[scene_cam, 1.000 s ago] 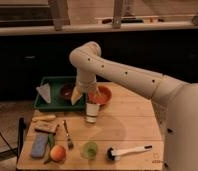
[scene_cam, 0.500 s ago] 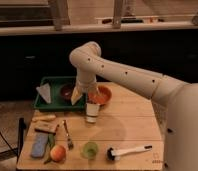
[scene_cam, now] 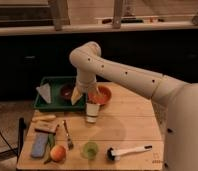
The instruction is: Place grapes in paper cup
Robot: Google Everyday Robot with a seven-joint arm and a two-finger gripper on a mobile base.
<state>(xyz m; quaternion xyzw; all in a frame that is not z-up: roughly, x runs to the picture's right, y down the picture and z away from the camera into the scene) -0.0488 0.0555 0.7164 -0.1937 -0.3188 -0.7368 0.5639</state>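
The white cup [scene_cam: 92,112] stands upright on the worktop [scene_cam: 127,131], rim up, beside the orange bowl [scene_cam: 103,94]. The gripper [scene_cam: 90,99] hangs directly above it; grapes unseen.

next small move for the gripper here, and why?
Probably a short straight descent, with the jaws still open. The gripper sits directly above the paper cup on the wooden table, just in front of the orange bowl. The grapes are not visible anywhere, so they may be already in the cup.
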